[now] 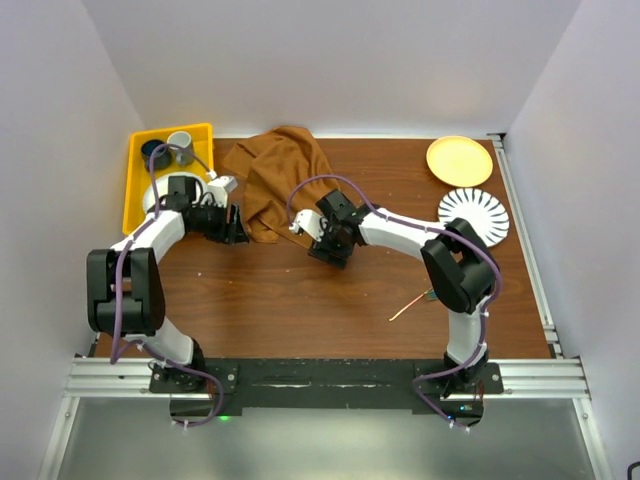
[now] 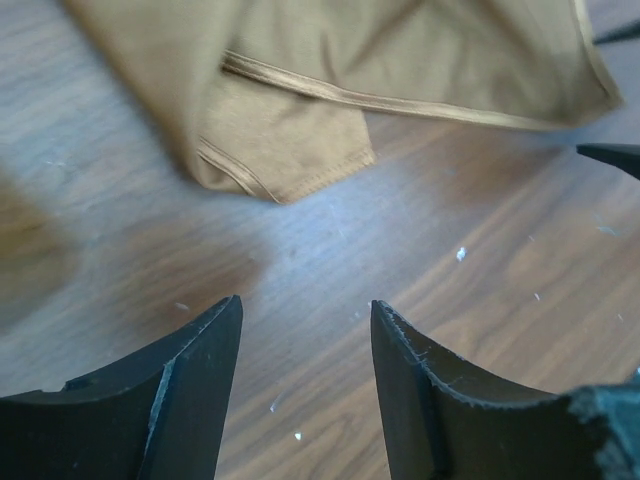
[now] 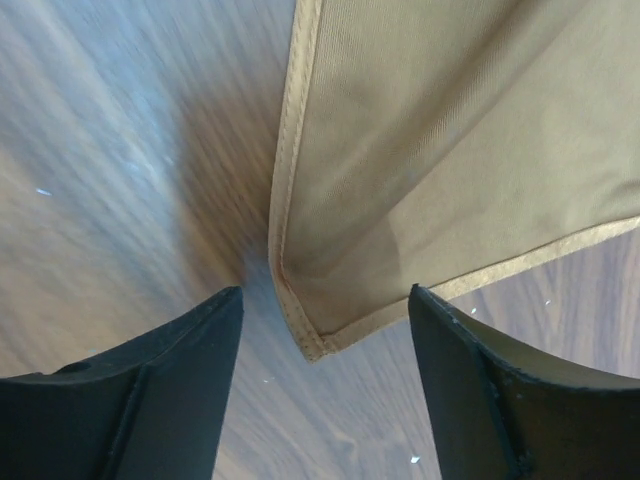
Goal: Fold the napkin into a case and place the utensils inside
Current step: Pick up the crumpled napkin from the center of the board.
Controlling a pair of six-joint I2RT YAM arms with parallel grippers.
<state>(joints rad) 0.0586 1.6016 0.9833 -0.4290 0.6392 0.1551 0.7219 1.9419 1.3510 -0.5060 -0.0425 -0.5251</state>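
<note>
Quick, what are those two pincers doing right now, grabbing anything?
Left pincer: open, holding nothing; the napkin lies just ahead of it.
Right pincer: open, poised around the napkin's corner, not gripping it.

Both arms reach inward, left hand [image 2: 305, 305] and right hand [image 3: 325, 295] with fingers parted.

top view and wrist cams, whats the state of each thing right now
napkin: crumpled, not yet folded into a case
utensils: lying on the bare table, outside the napkin
left hand: open, empty, near a napkin corner
right hand: open over a napkin corner, not gripping
yellow plate: empty
striped plate: empty
grey cup: upright in the yellow bin
</note>
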